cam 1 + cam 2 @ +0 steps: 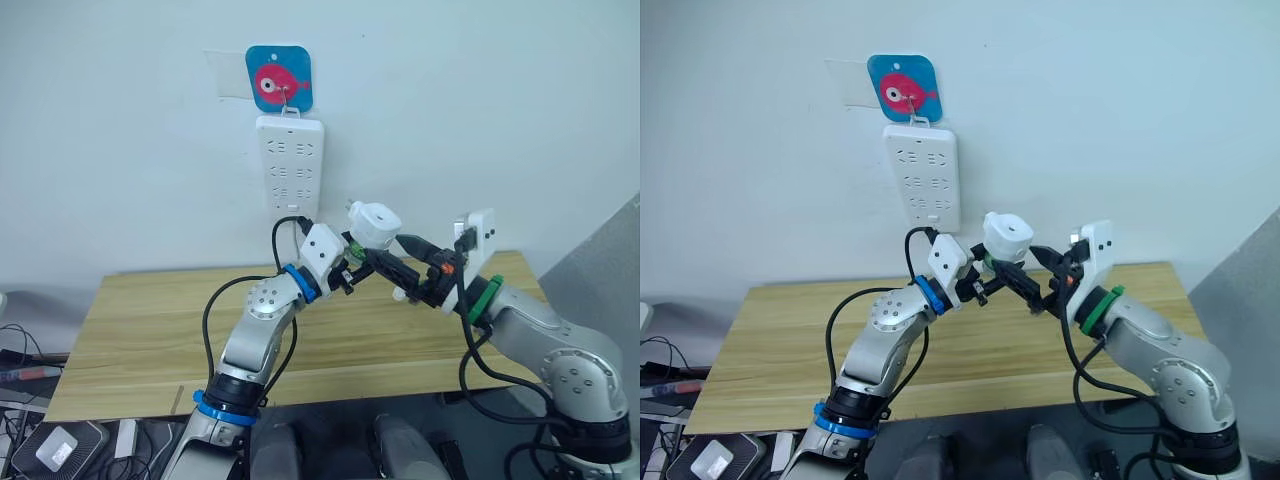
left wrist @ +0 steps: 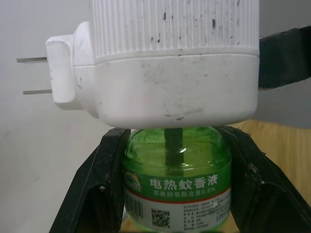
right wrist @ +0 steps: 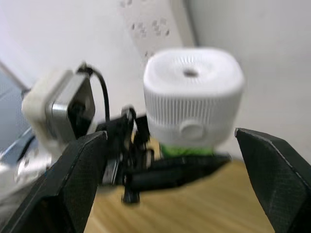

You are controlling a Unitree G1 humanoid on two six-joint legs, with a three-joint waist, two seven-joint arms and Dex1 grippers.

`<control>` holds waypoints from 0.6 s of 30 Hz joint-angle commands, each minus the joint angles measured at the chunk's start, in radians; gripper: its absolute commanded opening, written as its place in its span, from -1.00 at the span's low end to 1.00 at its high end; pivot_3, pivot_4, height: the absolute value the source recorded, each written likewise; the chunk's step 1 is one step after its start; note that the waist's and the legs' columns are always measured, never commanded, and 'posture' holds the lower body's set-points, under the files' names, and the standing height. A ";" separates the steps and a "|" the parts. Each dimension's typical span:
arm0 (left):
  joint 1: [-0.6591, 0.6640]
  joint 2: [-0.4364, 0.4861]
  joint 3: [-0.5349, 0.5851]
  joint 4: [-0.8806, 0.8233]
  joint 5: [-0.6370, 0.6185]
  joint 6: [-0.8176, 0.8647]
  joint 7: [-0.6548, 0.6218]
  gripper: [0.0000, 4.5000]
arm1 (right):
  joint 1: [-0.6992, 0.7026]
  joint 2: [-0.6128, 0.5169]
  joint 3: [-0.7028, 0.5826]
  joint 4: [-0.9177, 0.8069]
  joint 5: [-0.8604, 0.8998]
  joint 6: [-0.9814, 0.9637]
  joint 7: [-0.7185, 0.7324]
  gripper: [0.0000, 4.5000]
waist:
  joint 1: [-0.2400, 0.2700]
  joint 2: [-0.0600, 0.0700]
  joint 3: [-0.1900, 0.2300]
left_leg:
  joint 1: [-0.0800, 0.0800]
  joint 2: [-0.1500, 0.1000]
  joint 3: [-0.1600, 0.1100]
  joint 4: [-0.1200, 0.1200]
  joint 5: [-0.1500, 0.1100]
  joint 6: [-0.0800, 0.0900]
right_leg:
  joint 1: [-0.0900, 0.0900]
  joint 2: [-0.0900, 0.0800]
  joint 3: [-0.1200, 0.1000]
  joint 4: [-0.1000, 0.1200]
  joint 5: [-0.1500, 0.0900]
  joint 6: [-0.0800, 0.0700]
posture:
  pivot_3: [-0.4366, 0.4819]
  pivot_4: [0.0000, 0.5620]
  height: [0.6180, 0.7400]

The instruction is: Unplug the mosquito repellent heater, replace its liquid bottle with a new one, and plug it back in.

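Observation:
The white mosquito repellent heater is held in the air in front of the wall, just to the right of the power strip's lower end, with its two prongs bare. Its liquid bottle, green with a dark wick inside, sits in the heater's underside. My left gripper is shut on that bottle, one black finger on each side. My right gripper is open just to the right of the heater. In the right wrist view its fingers spread wide on either side of the heater. The new one is out of view.
A long white power strip hangs on the wall under a blue fish hook plate. A wooden table stands against the wall below both arms. Cables and boxes lie on the floor at the lower left.

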 commanded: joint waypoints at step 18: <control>-0.005 -0.002 -0.015 -0.060 -0.060 -0.002 -0.002 0.01 | -0.068 0.164 0.049 0.043 -0.215 -0.100 0.011 0.30 | -0.026 0.001 -0.005 | 0.000 0.000 -0.001 0.000 0.000 0.000 | 0.000 0.000 0.000 0.000 0.000 0.000 | -0.36 -0.62 1.00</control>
